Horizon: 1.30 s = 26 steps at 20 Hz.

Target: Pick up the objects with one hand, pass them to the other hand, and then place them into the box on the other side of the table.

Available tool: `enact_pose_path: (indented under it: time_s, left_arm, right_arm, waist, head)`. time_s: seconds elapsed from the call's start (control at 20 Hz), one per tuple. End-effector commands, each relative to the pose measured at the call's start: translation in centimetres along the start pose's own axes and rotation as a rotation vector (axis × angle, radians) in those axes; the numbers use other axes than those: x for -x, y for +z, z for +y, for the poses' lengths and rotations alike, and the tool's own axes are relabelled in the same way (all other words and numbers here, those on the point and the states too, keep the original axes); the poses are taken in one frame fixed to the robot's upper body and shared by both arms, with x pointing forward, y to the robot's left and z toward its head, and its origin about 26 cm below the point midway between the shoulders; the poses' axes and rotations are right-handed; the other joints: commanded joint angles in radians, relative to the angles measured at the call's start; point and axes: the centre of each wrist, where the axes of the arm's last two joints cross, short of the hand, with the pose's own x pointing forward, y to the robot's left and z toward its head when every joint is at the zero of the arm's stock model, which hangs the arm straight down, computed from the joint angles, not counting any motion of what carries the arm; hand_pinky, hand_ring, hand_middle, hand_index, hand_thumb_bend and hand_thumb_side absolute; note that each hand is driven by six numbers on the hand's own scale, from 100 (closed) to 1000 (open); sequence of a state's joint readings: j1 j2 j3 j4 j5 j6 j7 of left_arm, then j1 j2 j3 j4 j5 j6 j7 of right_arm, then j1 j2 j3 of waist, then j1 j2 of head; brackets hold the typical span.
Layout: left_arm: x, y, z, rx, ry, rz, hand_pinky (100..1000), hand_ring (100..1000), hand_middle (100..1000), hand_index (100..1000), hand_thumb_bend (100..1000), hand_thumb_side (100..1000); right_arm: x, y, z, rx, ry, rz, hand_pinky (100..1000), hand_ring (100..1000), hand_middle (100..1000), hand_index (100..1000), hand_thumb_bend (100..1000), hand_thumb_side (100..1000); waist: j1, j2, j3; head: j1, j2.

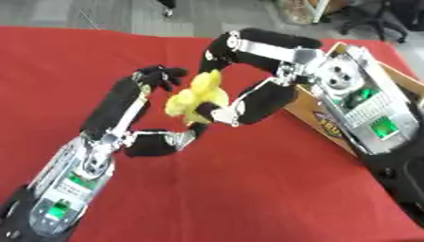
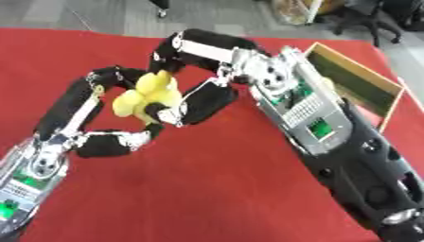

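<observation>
A yellow soft object (image 1: 198, 96) is held up over the red table (image 1: 248, 189), left of centre. My right hand (image 2: 159, 112) has its fingers curled around the object's right side, with the forearm reaching in from the right. My left hand (image 1: 162, 76) is just to the upper left of the object, a small gap showing between its relaxed fingers and the yellow. An open cardboard box (image 2: 357, 81) stands at the table's right edge, partly hidden behind my right arm.
The red cloth covers the whole table. Grey floor, chair legs and a bag (image 2: 294, 12) lie beyond the far edge. My right hand's upper finger (image 1: 265, 42) arches over the middle back of the table.
</observation>
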State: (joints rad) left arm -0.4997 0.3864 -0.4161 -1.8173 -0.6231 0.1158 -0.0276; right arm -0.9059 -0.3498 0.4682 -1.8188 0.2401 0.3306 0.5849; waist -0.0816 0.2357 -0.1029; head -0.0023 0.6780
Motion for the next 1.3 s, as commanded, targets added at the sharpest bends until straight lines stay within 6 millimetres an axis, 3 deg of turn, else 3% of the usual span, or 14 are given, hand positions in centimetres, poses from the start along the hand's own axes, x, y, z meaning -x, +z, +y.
enact_pose_path:
  time_s: [0.05,0.25,0.75,1.05,1.1,1.15,1.3]
  left_arm:
    - [0.1,0.0,0.6,0.01,-0.021,-0.009,776,672,664,847,366,209]
    - [0.0,-0.1,0.6,0.025,-0.015,-0.012,776,673,663,841,324,100]
    - [0.2,0.1,0.5,0.04,-0.012,-0.007,776,672,659,838,349,157]
    - [0.2,0.5,0.8,0.026,-0.019,-0.007,776,669,657,834,340,178]
    - [0.3,0.5,0.9,0.022,-0.019,-0.005,776,669,657,834,341,182]
    - [0.3,0.6,1.0,0.019,-0.02,-0.003,776,669,657,834,341,185]
    - [0.4,0.9,1.1,0.012,-0.022,0.005,776,670,658,834,345,199]
  right_arm:
    - [-0.5,0.9,-1.1,0.023,0.023,-0.003,839,765,544,435,297,149]
    - [-0.6,1.0,-1.3,0.026,0.016,-0.002,835,762,534,433,304,149]
    - [0.0,2.0,-2.1,0.09,0.005,0.028,837,763,535,436,291,131]
    - [1.6,4.0,-3.4,0.217,-0.023,0.097,842,766,541,441,264,100]
    - [2.0,4.5,-3.7,0.246,-0.032,0.115,843,766,543,442,183,100]
    - [2.4,5.0,-3.9,0.273,-0.042,0.131,844,766,542,442,258,100]
    - [3.8,6.4,-4.7,0.363,-0.07,0.197,847,768,545,446,241,100]
  waist:
    - [0.006,-0.015,-0.003]
    - [0.008,-0.014,-0.007]
    - [0.016,-0.009,-0.021]
    - [0.023,-0.005,-0.027]
    - [0.024,-0.005,-0.028]
    - [0.026,-0.004,-0.028]
    - [0.03,-0.003,-0.03]
  head:
    - [-0.004,-0.011]
    - [-0.006,-0.012]
    - [-0.015,-0.016]
    - [-0.042,-0.019]
    - [-0.048,-0.021]
    - [-0.053,-0.022]
    - [-0.074,-0.025]
